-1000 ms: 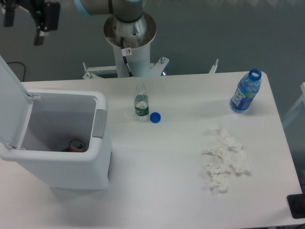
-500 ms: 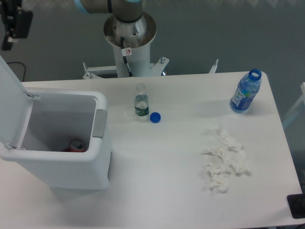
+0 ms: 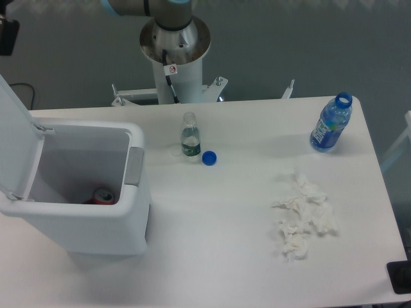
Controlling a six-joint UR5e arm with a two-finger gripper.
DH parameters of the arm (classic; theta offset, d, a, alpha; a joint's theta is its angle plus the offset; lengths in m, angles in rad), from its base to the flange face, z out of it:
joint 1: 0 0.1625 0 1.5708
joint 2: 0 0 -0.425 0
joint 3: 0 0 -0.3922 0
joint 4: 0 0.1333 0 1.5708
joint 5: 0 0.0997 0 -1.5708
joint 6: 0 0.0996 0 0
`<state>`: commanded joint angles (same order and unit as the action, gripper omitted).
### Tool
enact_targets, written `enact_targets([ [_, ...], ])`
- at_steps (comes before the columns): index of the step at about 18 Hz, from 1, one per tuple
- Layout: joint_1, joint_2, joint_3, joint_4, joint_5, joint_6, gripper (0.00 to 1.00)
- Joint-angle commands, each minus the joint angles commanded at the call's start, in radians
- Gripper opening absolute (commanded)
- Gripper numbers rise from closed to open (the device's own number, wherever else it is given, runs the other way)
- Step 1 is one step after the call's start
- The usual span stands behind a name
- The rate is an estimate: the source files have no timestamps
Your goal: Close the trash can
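The trash can (image 3: 90, 228) stands at the table's left end, white and boxy, with its mouth open. Its flat lid (image 3: 15, 138) is tipped up on the left side, and the grey latch (image 3: 133, 167) faces right. A red can (image 3: 100, 196) lies at the bottom inside. Only a dark corner of my gripper (image 3: 6, 35) shows at the top left edge, high above and behind the lid. Its fingers are out of the frame.
A small clear bottle (image 3: 189, 136) stands uncapped mid-table with a blue cap (image 3: 209, 157) beside it. A blue bottle (image 3: 331, 123) stands at the far right. Crumpled tissues (image 3: 302, 215) lie right of centre. The arm's base (image 3: 174, 45) rises behind the table.
The gripper has travelled left along the top of the frame and is now almost out of view. The lid and everything on the table stay as they were.
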<state>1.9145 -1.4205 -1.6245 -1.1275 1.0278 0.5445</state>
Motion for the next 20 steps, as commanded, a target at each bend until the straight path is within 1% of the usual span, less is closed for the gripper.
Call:
enact_targets([
  [3,-0.023,-0.021,0.008,0.04,0.002,-0.005,1.0],
  [8,-0.035,-0.035,0.014,0.046,0.003,-0.006,1.0],
  [13,-0.043,-0.077,0.044,0.048,0.006,-0.008,1.0],
  [17,-0.051,-0.086,0.048,0.067,0.008,-0.008,1.0],
  [20,-0.051,-0.089,0.049,0.068,0.009,-0.008,1.0],
])
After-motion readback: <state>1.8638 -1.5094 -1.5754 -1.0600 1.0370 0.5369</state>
